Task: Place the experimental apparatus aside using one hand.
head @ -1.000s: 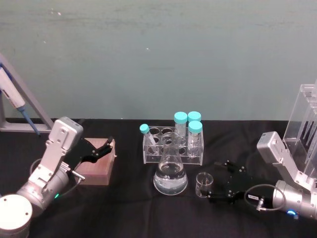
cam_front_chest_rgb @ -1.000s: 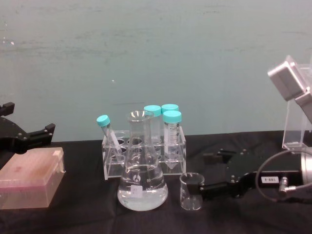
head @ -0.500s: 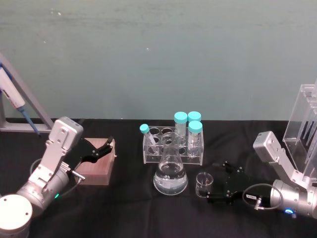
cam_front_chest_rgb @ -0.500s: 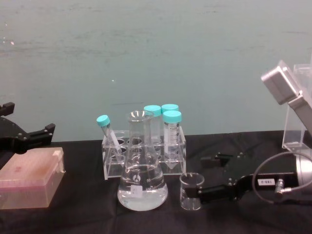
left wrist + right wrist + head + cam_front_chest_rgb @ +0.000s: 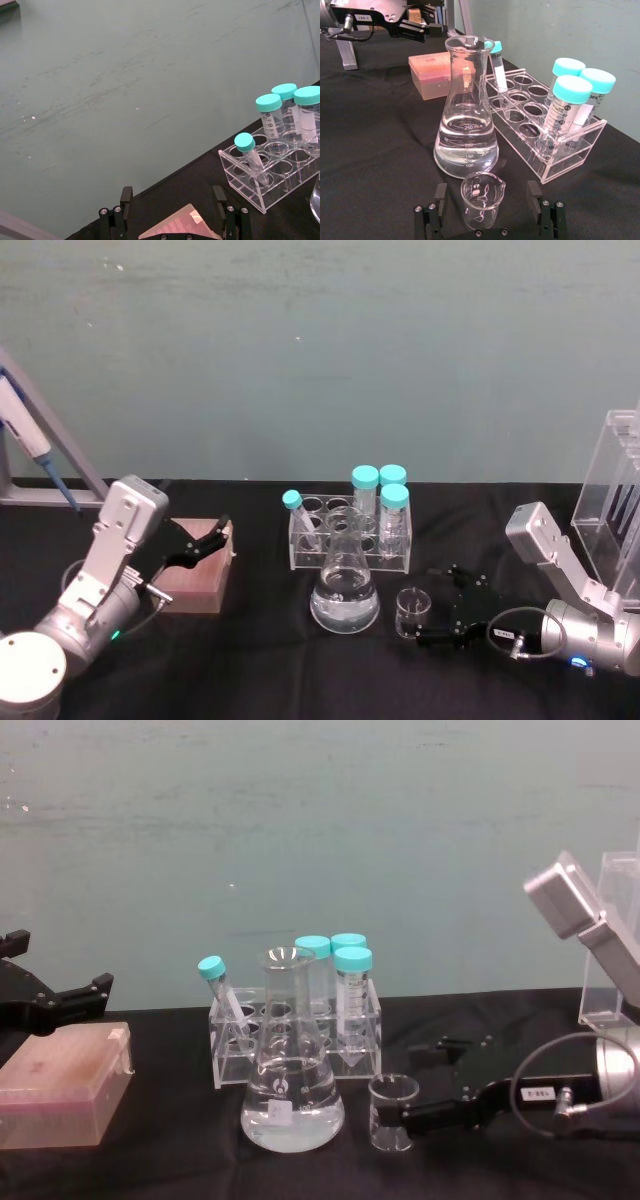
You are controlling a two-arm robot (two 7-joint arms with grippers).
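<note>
Right gripper (image 5: 487, 194) is low over the table (image 5: 260, 670), front centre-right, reaching in from the right edge. Its fingers (image 5: 534, 194) are spread and straddle the small glass beaker (image 5: 410, 612), one each side with a gap both sides, no contact visible. Beaker stands upright on the table, looks empty. The conical flask (image 5: 345, 590) is just beside it on the left, upright, clear liquid in the lower part, not touching the beaker. Behind the flask is the clear tube rack (image 5: 350, 540): three teal-capped tubes upright at its right end, one slimmer teal-capped tube leaning at its left end. The tall acrylic pipette stand (image 5: 612, 502) sits at the right edge of the table, towards the back, well apart from the beaker. Left gripper (image 5: 172, 200) is parked at the left side of the table, fingers spread, above the pink tip box (image 5: 200, 575).
</note>
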